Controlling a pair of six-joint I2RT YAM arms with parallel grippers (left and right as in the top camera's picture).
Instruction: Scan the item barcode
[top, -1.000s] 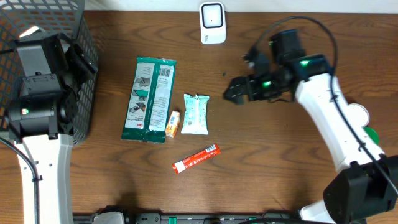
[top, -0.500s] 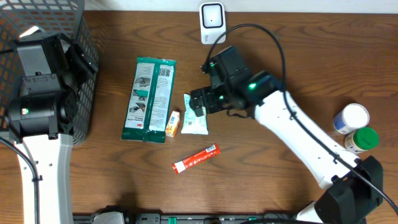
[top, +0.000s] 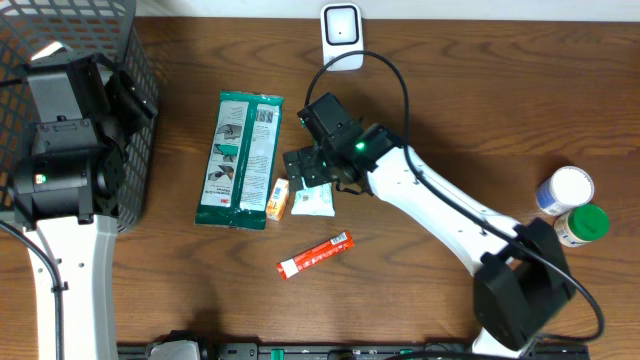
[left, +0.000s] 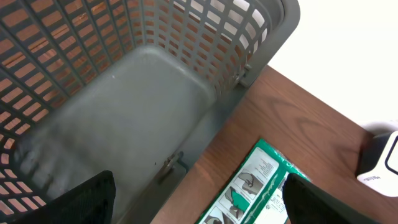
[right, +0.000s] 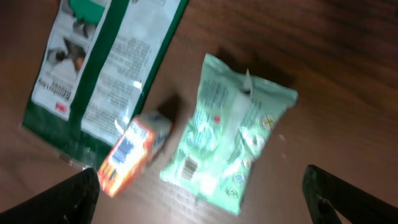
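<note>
The right fingers (right: 78, 196) are wide apart and hold nothing. They hang just above the pale green packet (right: 230, 143) on the counter (right: 323, 56). Seen from above, they hide part of it. The left fingers (left: 87, 199) are apart too, over the grey basket (left: 143, 93). Only their tips show.
</note>
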